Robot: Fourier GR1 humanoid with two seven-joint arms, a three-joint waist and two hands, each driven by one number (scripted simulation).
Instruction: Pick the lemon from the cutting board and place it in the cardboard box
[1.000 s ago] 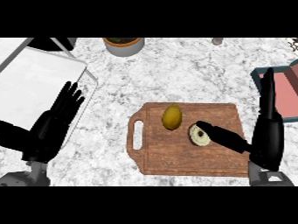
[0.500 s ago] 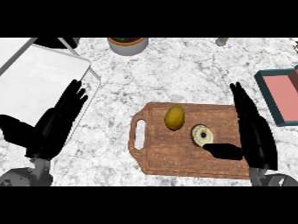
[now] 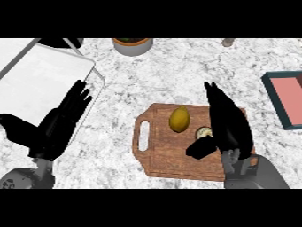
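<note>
Lemon (image 3: 179,119) on cutting board (image 3: 172,159), cardboard box (image 3: 296,103) far right.

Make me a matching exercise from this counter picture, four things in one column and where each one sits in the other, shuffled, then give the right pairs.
Things:
1. yellow oval lemon
2. brown wooden cutting board
3. open box with a pink inside and teal walls
4. flat white tray

Places:
A. at the right edge of the view
B. upper left of the counter
C. on the board, left of the right hand
D. middle of the counter, handle slot on its left

Pairs: 1-C, 2-D, 3-A, 4-B
</note>
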